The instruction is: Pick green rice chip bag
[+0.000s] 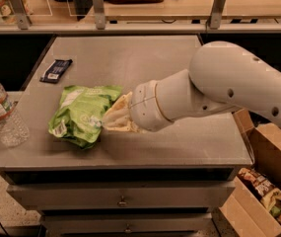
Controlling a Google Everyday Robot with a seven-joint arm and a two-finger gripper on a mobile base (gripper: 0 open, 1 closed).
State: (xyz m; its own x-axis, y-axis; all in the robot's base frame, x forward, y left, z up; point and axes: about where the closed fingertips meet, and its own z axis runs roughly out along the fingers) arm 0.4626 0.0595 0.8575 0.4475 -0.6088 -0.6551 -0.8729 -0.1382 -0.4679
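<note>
The green rice chip bag, a crinkly lime-green pouch with white label patches, lies at the front left of the grey table. My gripper reaches in from the right on the white arm. Its cream fingers are closing beside the bag's right edge. The bag rests on the table.
A small dark flat wrapper lies at the back left. A clear plastic water bottle stands at the table's left front edge. An open cardboard box with snacks sits on the floor to the right. A railing runs behind the table.
</note>
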